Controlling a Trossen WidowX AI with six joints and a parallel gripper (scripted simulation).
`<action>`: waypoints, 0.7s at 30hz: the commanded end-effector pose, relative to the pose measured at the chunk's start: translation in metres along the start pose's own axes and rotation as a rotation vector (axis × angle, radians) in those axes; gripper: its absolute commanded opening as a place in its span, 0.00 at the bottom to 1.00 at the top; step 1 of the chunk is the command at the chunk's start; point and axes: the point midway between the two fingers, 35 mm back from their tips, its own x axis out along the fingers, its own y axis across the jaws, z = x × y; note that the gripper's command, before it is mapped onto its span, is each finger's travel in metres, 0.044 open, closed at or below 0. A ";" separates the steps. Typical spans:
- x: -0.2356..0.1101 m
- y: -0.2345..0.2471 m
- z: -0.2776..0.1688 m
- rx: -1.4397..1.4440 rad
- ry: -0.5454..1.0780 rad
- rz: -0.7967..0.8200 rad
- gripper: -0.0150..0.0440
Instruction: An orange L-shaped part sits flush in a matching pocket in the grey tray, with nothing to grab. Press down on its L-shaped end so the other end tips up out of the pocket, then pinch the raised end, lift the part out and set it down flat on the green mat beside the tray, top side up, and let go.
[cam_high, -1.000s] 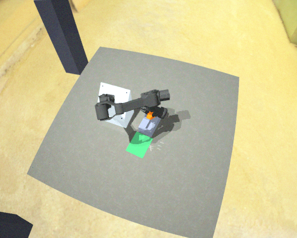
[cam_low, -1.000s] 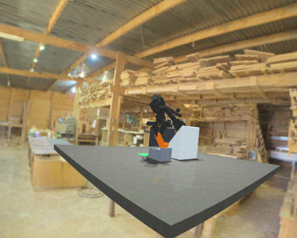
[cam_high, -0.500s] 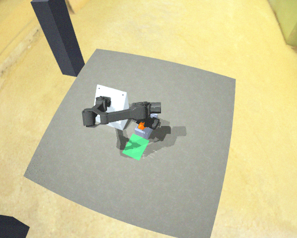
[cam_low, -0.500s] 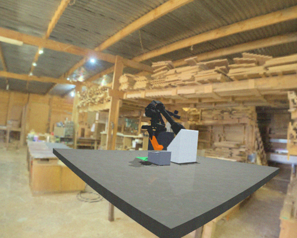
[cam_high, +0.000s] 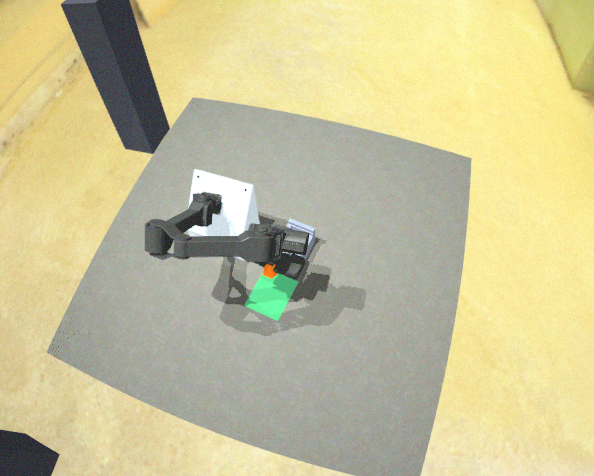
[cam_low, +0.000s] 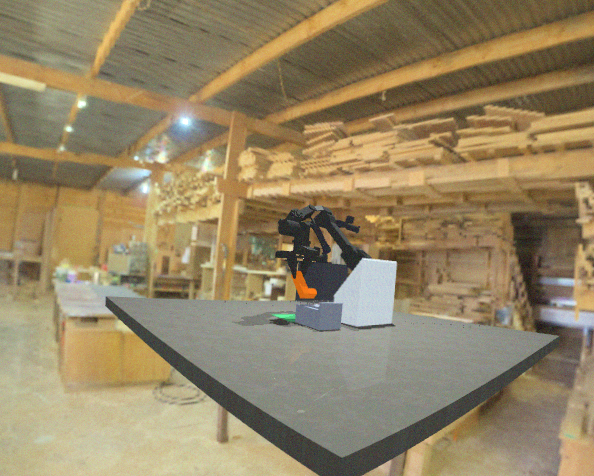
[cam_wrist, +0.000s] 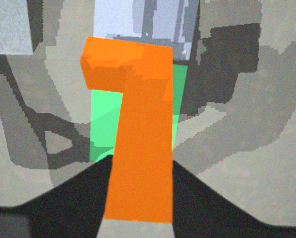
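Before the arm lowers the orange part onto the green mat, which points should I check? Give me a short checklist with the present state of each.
1. Claw shut on the orange L-shaped part: ok.
2. Part fully out of the grey tray: ok.
3. Part above the flat green mat: ok in the wrist view.
4. Part lying flat: not ok, it hangs tilted in the exterior view.
5. Top side up: cannot tell.
6. Part resting on the mat: not ok, it hangs above the table.

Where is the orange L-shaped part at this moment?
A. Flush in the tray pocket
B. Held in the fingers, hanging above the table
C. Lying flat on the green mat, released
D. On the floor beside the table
B: the gripper is shut on the orange part, which hangs clear of the grey tray and over the green mat.
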 end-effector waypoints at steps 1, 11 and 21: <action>0.000 0.003 -0.018 -0.003 0.004 0.000 0.25; 0.001 0.006 -0.036 -0.003 0.005 0.000 0.25; 0.016 0.006 -0.036 -0.003 0.005 0.000 0.25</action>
